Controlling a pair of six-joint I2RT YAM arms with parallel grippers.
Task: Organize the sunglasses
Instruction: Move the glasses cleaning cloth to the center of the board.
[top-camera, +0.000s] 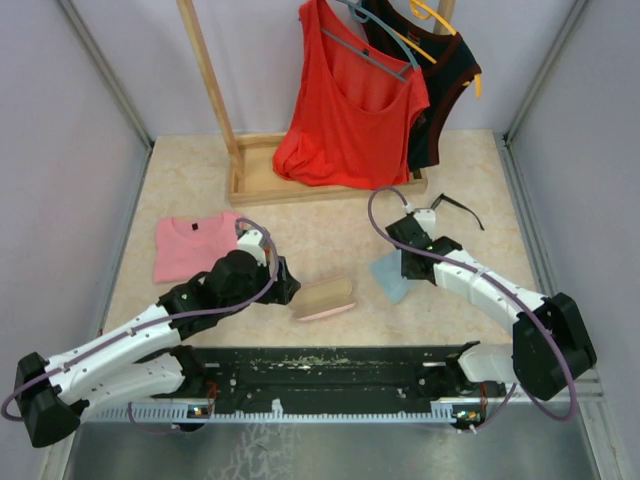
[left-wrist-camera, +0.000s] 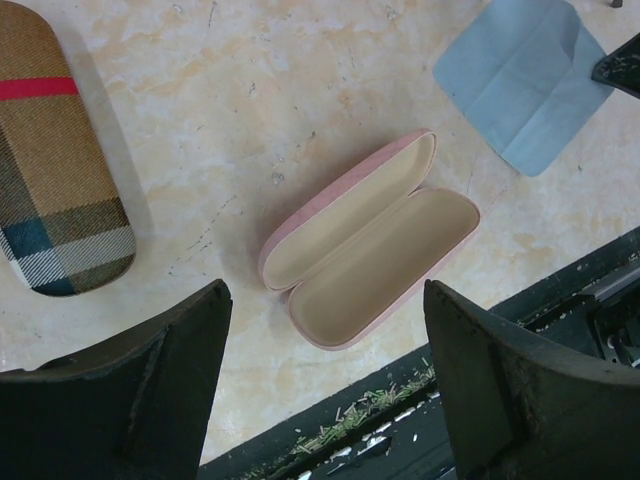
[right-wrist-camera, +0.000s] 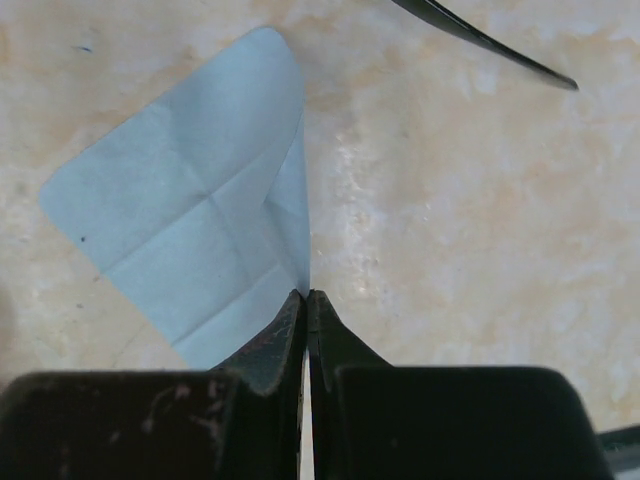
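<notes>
Right claw (right-wrist-camera: 307, 300) is pressing its fingers together, pinching one corner of the blue cloth (right-wrist-camera: 190, 220). That corner is lifting and folding over while the rest is lying flat and creased on the bench (right-wrist-camera: 450, 230). It is probably taking the corner because a flat cloth is offering nothing else to catch.

Just past the cloth, a thin black temple arm (right-wrist-camera: 490, 45) is crossing the top of the right wrist view, clear of the fingers. It is belonging to the black sunglasses (top-camera: 462, 207), which are lying on the bench just beyond the right claw and are partly hidden by the wrist (only this pair is showing; I am not finding the second pair in any view).

Left claw (left-wrist-camera: 322, 300) is hanging spread wide, gripping nothing, hovering over the pink case (left-wrist-camera: 370, 245). The case is lying open with its lining facing up and empty, so it is looking ready to receive a pair. The plaid case (left-wrist-camera: 55, 160) is lying shut, well apart from the pink one.

My read: the cloth is getting handled first, either cleared away or carried to the open case. No sunglasses are sitting in a case yet, so the task is looking early. The risk is the cloth slipping from such a small pinch.
</notes>
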